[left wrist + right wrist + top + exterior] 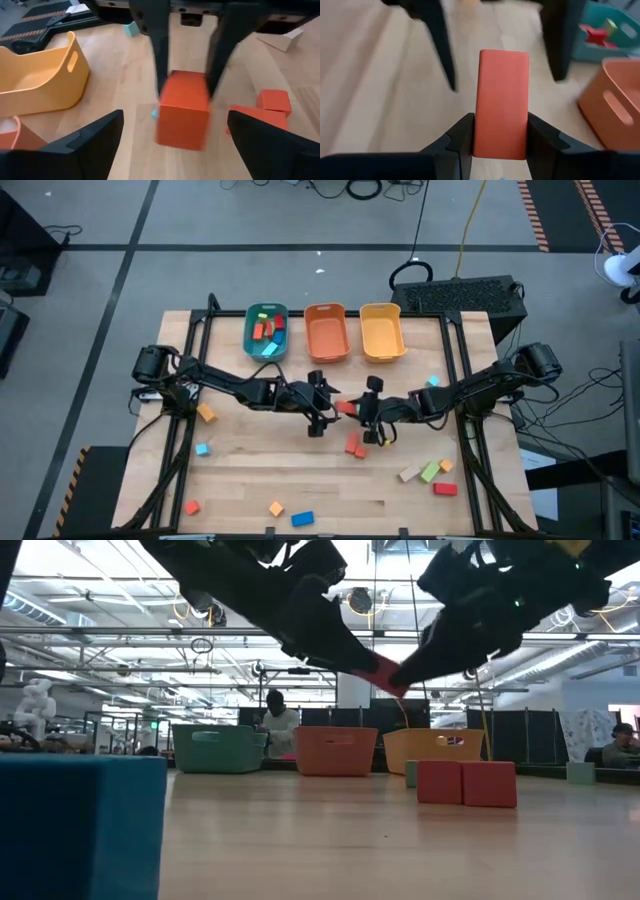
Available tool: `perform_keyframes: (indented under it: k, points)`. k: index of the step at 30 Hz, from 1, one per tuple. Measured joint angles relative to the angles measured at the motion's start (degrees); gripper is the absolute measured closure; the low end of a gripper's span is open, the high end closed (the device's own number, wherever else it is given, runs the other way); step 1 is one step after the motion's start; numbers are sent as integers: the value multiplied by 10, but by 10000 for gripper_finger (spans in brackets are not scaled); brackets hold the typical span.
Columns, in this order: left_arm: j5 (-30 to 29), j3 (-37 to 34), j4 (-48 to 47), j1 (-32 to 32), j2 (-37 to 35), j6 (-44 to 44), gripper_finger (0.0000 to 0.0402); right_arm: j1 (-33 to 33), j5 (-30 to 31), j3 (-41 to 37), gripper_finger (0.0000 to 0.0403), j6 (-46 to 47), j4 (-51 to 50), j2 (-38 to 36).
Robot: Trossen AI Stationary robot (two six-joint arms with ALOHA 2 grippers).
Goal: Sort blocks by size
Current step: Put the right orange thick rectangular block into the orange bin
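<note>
**Holding the red bar at mid-table between both claws**

Gripping is done by my right gripper (500, 135): its fingers are partly closed on one end of a red bar block (502, 100), which projects straight ahead of the claw, above the table (300, 480). My left gripper (170, 137) faces it from the opposite side with fingers wide apart but closing, one on each side of the bar's free end, touching nothing that I can see.

Handling judgement: the bar looks like painted wood, so rigid, light and not fragile. Its smooth flat faces could slip under a light pinch. I would grip across the two long flat sides, near the middle, not at a corner.

Beyond the left claw stand the teal bin (266, 332), orange bin (326, 332) and yellow bin (381, 332). Below the right claw lie loose red blocks (354, 446).
</note>
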Motion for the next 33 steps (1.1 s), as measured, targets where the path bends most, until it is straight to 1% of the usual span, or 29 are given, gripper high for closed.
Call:
perform_keyframes:
  k: [4, 6, 10, 14, 20, 22, 27, 33]
  points:
    - [5, 0, 8, 0, 0, 11, 65, 1, -11, 0, 278, -14, 18, 0]
    - [19, 0, 18, 0, 0, 12, 75, 1, -11, 0, 277, -14, 17, 0]
    - [34, 0, 20, 0, 0, 11, 107, 1, -11, 0, 277, -14, 18, 0]
    - [47, 0, 16, 1, 0, 11, 154, 1, -11, 0, 277, -14, 23, 0]
    - [61, 0, 14, 6, 0, 10, 242, 1, -20, 0, 277, -15, 40, 0]
    - [62, 0, 12, 6, 0, 10, 265, 1, -25, 0, 276, -14, 41, 0]
    - [55, 0, 12, 6, -3, 9, 266, 1, -21, 0, 260, -7, 42, 0]
    - [20, 0, -4, 7, -9, -5, 266, 1, -2, 1, 219, 19, 30, 0]
